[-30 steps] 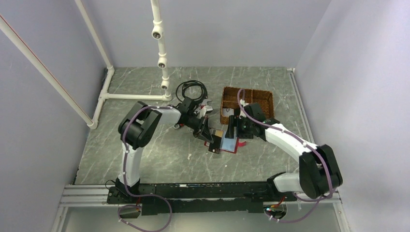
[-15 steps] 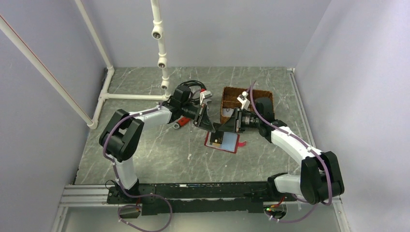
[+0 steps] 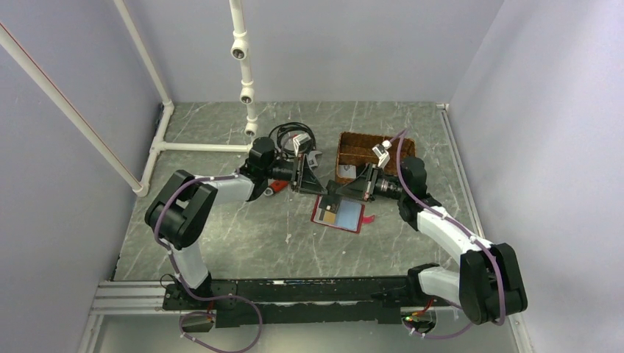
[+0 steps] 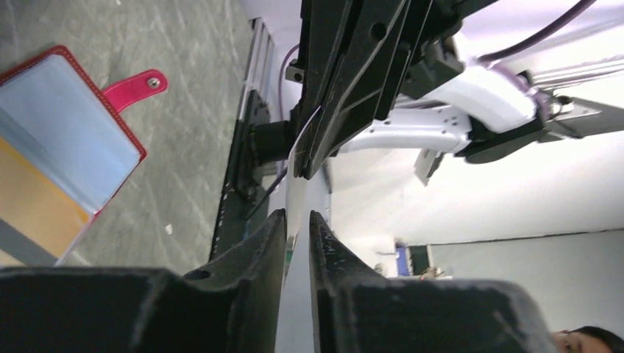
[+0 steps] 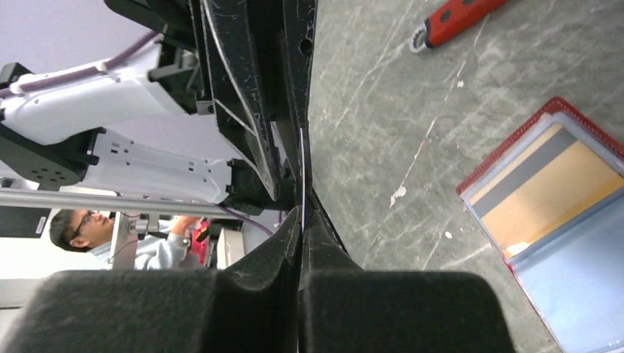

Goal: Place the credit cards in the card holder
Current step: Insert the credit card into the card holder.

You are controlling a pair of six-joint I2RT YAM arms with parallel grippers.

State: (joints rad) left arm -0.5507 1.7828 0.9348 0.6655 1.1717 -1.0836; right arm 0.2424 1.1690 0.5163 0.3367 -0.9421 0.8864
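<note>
Pale lavender walls (image 3: 353, 51) and a white plastic pipe frame (image 3: 243, 51) enclose a grey marbled counter (image 3: 243, 235). Seen from above, both arms reach to the middle and meet tip to tip just above the far edge of the small dark-red leather card holder (image 5: 509, 144). It lies open and flat on the counter, with its red snap tab (image 4: 136, 87) sticking out to one side.

The wrist cameras show what sits between the arms. A thin pale plastic card (image 4: 298, 191), seen edge-on, is held off the counter. The left pincer (image 4: 296, 232) is closed on one end of it, and a sliver of the card shows between the fingers. The right pincer (image 5: 302, 220) is pressed tight on the opposite end.

The right wrist view shows the holder's contents best. A tan card with a grey stripe (image 5: 548, 195) sits in one clear sleeve and a pale blue-grey card (image 5: 581, 287) in the next. Any print on them is too small to read. The same view catches a red-handled tool (image 5: 460, 13) lying on the counter and a person in glasses (image 5: 77, 224) beyond the rig.

The overhead view alone shows the brown wicker divided basket (image 3: 375, 135) behind the right arm and a coil of black cable (image 3: 289, 132) behind the left arm.
</note>
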